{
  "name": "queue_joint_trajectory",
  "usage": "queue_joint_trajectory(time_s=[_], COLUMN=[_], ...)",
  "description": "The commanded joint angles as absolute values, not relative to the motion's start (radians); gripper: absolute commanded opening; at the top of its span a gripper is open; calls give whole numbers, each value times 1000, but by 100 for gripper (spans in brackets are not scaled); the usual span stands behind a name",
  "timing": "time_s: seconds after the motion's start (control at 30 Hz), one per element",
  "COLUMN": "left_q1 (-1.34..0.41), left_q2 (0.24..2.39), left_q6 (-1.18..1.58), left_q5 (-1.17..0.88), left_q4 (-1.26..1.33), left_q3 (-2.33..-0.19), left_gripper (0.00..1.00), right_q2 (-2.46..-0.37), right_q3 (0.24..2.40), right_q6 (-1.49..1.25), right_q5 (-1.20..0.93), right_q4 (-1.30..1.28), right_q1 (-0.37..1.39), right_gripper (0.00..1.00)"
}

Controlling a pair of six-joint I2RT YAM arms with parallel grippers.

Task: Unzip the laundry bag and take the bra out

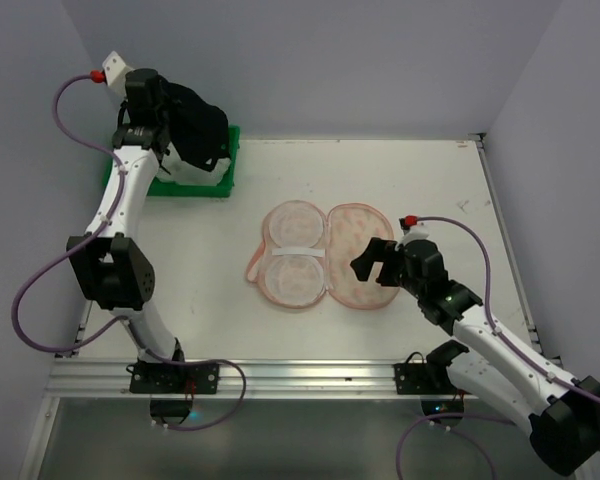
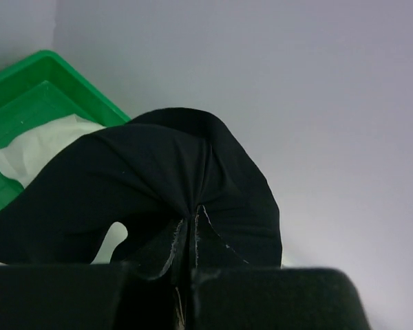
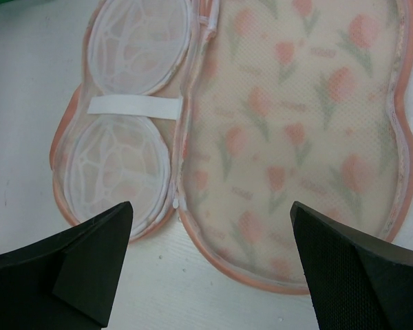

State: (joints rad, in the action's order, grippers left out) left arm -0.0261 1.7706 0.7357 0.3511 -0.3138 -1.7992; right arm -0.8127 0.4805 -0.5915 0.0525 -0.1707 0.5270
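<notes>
— How many things do you count, and where?
— One laundry bag [image 1: 320, 255], unzipped and lying flat mid-table in two halves. The left half shows two round mesh cups [image 3: 134, 41].
— And your grippers?
— My left gripper [image 2: 191, 275] is clamped on the one black bra [image 2: 165, 179], over the single green tray [image 2: 48, 82] at the far left. My right gripper [image 3: 210, 210] hovers above the bag's right half, fingers spread wide, holding nothing.
</notes>
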Motion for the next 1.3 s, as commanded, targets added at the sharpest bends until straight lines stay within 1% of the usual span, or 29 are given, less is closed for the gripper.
queue_joint_trajectory(time_s=[0.0, 0.17, 0.47, 0.63, 0.77, 0.83, 0.87, 0.9, 0.97, 1.0, 1.07, 1.1, 1.17, 1.2, 1.27], left_q1=[0, 60, 91, 89, 84, 71, 68, 63, 61, 63, 61, 61, 61, 61, 60], left_q2=[1843, 1956, 2069, 2134, 2181, 2200, 2203, 2206, 2200, 2192, 2178, 2165, 2148, 2123, 2089], left_q6=[798, 798, 772, 849, 937, 946, 946, 942, 934, 930, 904, 894, 865, 851, 818], left_q5=[443, 482, 519, 434, 326, 319, 322, 321, 311, 308, 295, 284, 235, 215, 160], left_q4=[-166, -138, -112, -98, -84, -80, -80, -81, -81, -80, -80, -78, -77, -78, -81], left_q3=[-1882, -1965, -1948, -1898, -1868, -1864, -1862, -1861, -1852, -1836, -1819, -1804, -1787, -1775, -1755], left_gripper=[0, 0, 0, 0, 0, 0, 2, 11, 21, 30, 38, 46, 56, 67, 82], right_q2=[-830, -831, -900, -920, -919, -914, -913, -910, -911, -913, -922, -925, -940, -946, -966], right_q3=[522, 531, 549, 557, 552, 551, 551, 554, 551, 552, 558, 564, 574, 589, 603], right_q6=[-569, -566, -572, -568, -568, -572, -575, -580, -592, -600, -630, -644, -679, -684, -701], right_q5=[37, 34, 41, 46, 75, 98, 113, 142, 166, 187, 205, 230, 258, 268, 290], right_q4=[-141, -140, -133, -126, -127, -140, -146, -162, -175, -189, -205, -225, -261, -276, -316], right_q1=[523, 523, 522, 522, 519, 518, 515, 514, 505, 502, 491, 488, 477, 471, 447], right_gripper=[99, 99, 99, 99, 99, 99, 99, 99, 99, 99, 99, 99, 99, 99, 99])
